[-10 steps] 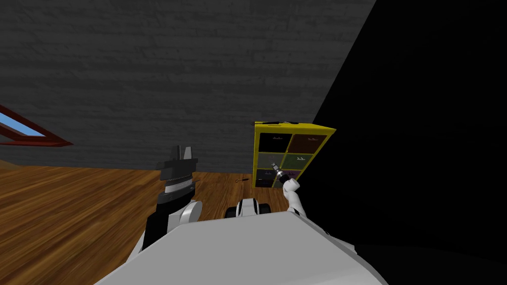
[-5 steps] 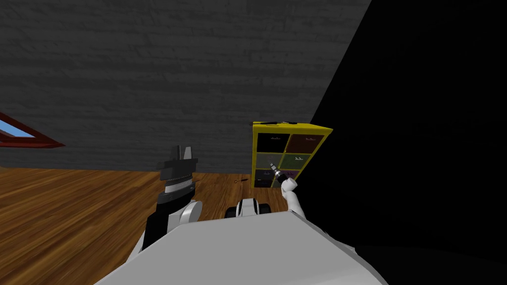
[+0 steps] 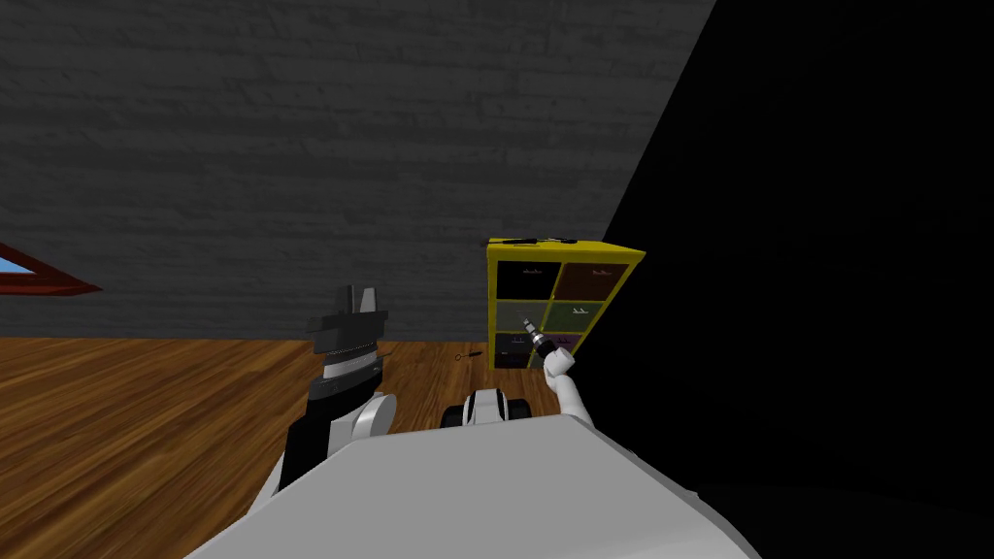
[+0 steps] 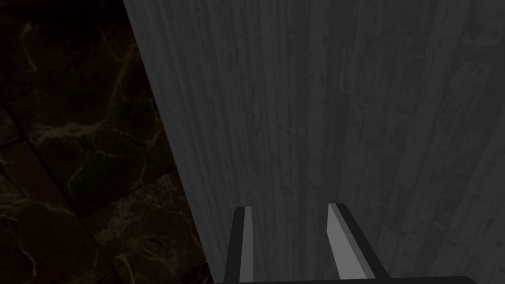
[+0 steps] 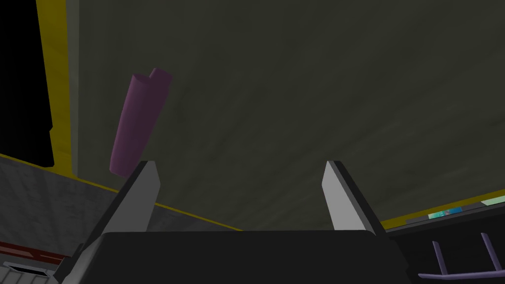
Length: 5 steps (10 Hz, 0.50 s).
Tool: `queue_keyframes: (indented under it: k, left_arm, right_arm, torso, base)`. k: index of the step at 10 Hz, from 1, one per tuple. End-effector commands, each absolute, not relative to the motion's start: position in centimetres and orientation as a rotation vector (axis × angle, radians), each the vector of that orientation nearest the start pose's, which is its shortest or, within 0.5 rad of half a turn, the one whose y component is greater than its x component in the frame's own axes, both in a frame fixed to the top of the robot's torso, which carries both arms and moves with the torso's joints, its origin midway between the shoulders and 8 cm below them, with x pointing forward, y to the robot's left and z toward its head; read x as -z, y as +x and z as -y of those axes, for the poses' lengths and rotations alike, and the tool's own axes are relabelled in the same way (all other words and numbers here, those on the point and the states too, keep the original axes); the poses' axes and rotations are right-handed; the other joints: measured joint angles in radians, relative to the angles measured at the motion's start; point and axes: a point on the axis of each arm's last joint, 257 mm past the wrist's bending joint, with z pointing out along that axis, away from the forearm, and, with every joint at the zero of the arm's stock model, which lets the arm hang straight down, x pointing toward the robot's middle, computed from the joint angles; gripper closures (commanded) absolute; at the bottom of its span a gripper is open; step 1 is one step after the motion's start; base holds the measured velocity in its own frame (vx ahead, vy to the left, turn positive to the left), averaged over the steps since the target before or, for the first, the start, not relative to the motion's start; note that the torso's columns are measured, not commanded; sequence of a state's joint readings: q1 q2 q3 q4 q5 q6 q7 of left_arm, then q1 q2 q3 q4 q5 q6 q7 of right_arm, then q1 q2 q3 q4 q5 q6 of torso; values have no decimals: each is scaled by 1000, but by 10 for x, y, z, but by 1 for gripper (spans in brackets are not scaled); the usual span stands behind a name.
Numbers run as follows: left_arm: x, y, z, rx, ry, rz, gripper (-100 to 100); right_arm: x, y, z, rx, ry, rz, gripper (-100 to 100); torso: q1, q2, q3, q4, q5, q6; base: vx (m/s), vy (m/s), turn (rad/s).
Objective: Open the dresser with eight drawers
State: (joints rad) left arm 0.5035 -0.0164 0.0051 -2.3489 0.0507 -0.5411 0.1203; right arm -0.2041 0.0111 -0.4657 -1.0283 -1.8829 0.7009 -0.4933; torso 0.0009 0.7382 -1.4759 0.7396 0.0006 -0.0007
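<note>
A dark grey wall (image 3: 291, 146) rises over a wooden floor (image 3: 146, 408), and a black area fills everything to your right of the wall's edge. The dresser (image 3: 563, 254) stands on that floor against the wall, ahead of you and a little to the right, at the edge of the black area. It has a bright yellow frame and two columns of drawer fronts in different colours: black, brown, grey, olive and purple among them.

Your right gripper (image 3: 527, 326) is up against its front, at mid height. Its fingers (image 5: 145, 197) are spread wide and hold nothing. They face a dark olive drawer front (image 5: 296, 98). A purple handle (image 5: 138, 123) lies just off one fingertip, outside the gap, and you cannot tell whether they touch.

Your left gripper (image 3: 355, 296) hangs raised, well apart from the dresser. Its fingers (image 4: 340, 236) stand a narrow gap apart with nothing between them.
</note>
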Motion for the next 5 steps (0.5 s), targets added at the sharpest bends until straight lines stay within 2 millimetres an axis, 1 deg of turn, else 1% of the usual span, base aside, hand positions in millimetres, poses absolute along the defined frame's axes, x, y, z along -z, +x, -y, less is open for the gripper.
queue_keyframes:
  k: [1, 2, 3, 4, 5]
  left_arm:
    - [-61, 319, -285, 1463, -649, -460, 0]
    - [-61, 320, -285, 1463, -649, -460, 0]
    - [-61, 319, -285, 1463, -649, -460, 0]
    - [-61, 320, -285, 1463, -649, -460, 0]
    - [-61, 319, -285, 1463, -649, -460, 0]
  right_arm:
    - [316, 544, 209, 1365, -1671, -648, -100]
    - [318, 545, 204, 1376, -1680, -659, -100]
    - [315, 545, 192, 1359, -1671, -644, -100]
    - [317, 545, 190, 1369, -1675, -665, -100]
    - [316, 545, 175, 1350, -1672, -641, -100]
  torso:
    - [0, 0, 0, 0, 0, 0]
    - [1, 0, 0, 0, 0, -1]
    - [0, -1, 0, 0, 0, 0]
    - [1, 0, 0, -1, 0, 0]
    - [0, 0, 0, 0, 0, 0]
  base:
    - [12, -57, -20]
    - [18, -61, -31]
    - [16, -51, -19]
    - [13, -63, -45]
    - [10, -55, -26]
